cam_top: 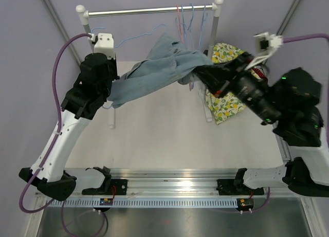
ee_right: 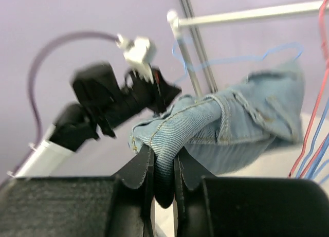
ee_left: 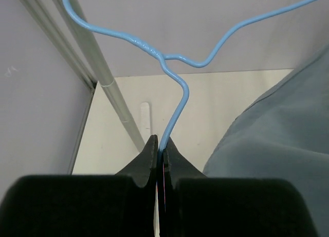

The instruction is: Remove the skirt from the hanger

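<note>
Skirt sits mid-frame in the top view, slung between my two arms. Right gripper is clamped on a denim fold, and left gripper is pinched together on the blue hanger wire. My worry: that thin wire twists loose, or denim snags the hanger's far end near the rail.

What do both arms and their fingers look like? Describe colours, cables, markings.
The left arm and right arm have white lower segments, black joints and wrists. A purple cable runs to a white camera block on each wrist. The right arm shows small green lights. The fingers are black tapering wedges.
</note>
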You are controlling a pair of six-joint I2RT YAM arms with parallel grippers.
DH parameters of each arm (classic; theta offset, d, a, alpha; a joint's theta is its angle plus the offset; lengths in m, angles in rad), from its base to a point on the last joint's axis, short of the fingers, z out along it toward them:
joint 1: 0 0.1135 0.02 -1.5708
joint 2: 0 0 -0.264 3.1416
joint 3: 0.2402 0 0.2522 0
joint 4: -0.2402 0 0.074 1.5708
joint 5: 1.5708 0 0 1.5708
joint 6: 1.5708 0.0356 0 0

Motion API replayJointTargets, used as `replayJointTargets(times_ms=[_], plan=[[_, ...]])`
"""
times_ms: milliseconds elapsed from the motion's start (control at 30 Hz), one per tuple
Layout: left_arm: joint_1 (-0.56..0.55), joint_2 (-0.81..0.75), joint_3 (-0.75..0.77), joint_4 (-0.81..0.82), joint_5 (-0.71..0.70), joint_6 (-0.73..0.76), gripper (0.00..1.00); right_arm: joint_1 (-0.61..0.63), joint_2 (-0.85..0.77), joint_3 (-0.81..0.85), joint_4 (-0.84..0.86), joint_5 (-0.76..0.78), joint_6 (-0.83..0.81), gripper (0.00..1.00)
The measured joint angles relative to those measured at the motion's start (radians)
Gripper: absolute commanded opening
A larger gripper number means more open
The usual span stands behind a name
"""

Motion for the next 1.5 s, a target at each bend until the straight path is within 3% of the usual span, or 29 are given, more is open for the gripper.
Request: replayJointTargets(times_ms=[300, 600, 767, 900, 1133, 1200, 1300, 1500], plan=[[0.011, -0.082, -0.109, 0.023, -0.075, 0.002, 0.0, 0.0, -0.179, 0.162, 0.004, 0.049, -0.082, 0.0], [0.018, -0.117, -0.126, 0.02, -0.122, 0.011, 0.0, 0.001, -0.227, 0.267, 0.056, 0.185, -0.251, 0.0], [0.018, -0.132, -0.126, 0.019, -0.084, 0.009, 0.0, 0.001, -0.18, 0.279, 0.096, 0.379, -0.49, 0.0], [0.018, -0.143, -0.113, 0.016, -0.002, 0.009, 0.0, 0.0, -0.135, 0.134, 0.266, 0.576, -0.773, 0.0], [0.014, -0.143, -0.086, 0.028, 0.138, 0.01, 0.0, -0.01, 0.026, 0.042, 0.359, 0.688, -1.054, 0.0], [0.013, -0.143, -0.086, 0.031, 0.167, 0.012, 0.0, -0.058, 0.071, 0.069, 0.349, 0.692, -1.098, 0.0], [0.011, -0.143, -0.084, 0.036, 0.196, 0.014, 0.0, -0.227, 0.135, 0.151, 0.285, 0.668, -1.097, 0.0], [0.011, -0.143, -0.083, 0.035, 0.22, 0.026, 0.0, -0.612, 0.211, 0.315, 0.143, 0.556, -0.942, 0.0]])
